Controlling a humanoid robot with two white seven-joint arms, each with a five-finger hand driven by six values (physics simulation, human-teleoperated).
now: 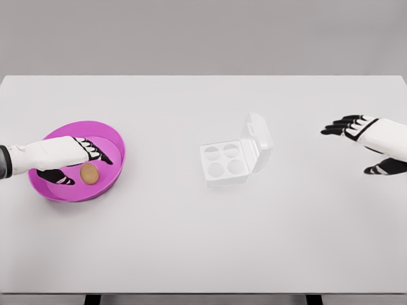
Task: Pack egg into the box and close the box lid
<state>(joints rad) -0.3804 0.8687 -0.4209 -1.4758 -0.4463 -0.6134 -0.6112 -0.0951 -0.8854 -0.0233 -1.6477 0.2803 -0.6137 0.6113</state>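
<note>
A brown egg point(89, 173) lies in a magenta bowl point(109, 136) at the table's left. My left hand point(75, 162) reaches into the bowl with its fingers spread around the egg, fingertips just above and beside it, nothing grasped. A white egg box point(224, 162) with four empty cups sits near the middle, its lid point(257, 140) standing open and tilted back to the right. My right hand point(356, 143) hovers at the far right, fingers relaxed and pointing left, holding nothing.
The white table point(203, 254) spans the view, with its front edge near the bottom and its back edge against a grey wall. Bowl and box stand roughly 120 px apart.
</note>
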